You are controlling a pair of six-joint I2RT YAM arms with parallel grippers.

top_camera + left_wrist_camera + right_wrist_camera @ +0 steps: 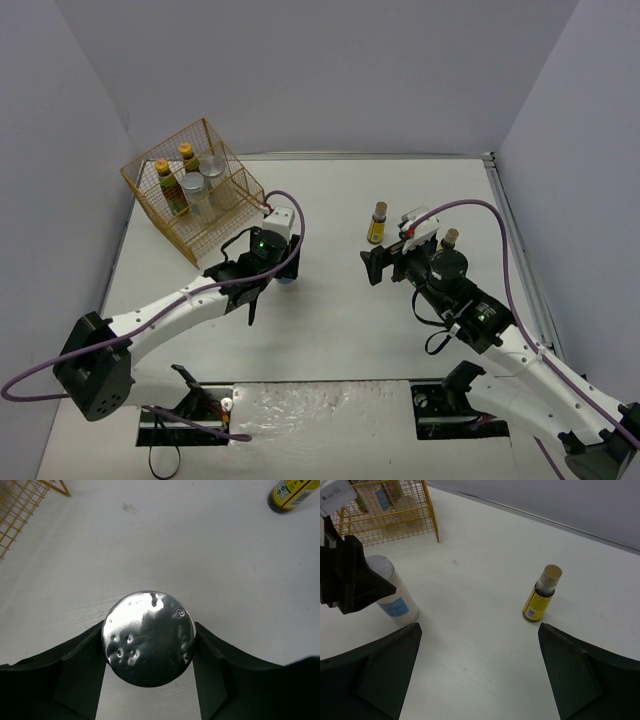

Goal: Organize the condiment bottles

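Observation:
A squat jar with a dented silver lid (148, 638) stands on the table, and both fingers of my left gripper (148, 647) press against its sides. The right wrist view shows it as a white jar (395, 597) with a blue label. From above, my left gripper (285, 270) covers most of it. My right gripper (378, 262) hangs open over bare table, with nothing between its fingers (385, 665). A slim bottle with a yellow label (377, 223) (541, 594) stands just beyond it. Another slim bottle (449, 240) stands behind the right arm.
A gold wire basket (215, 236) sits at the back left, tilted, holding two slim bottles (165, 183) and two silver-lidded jars (212, 170). Its corner shows in the left wrist view (20, 510). Grey walls enclose the white table (330, 320) on three sides.

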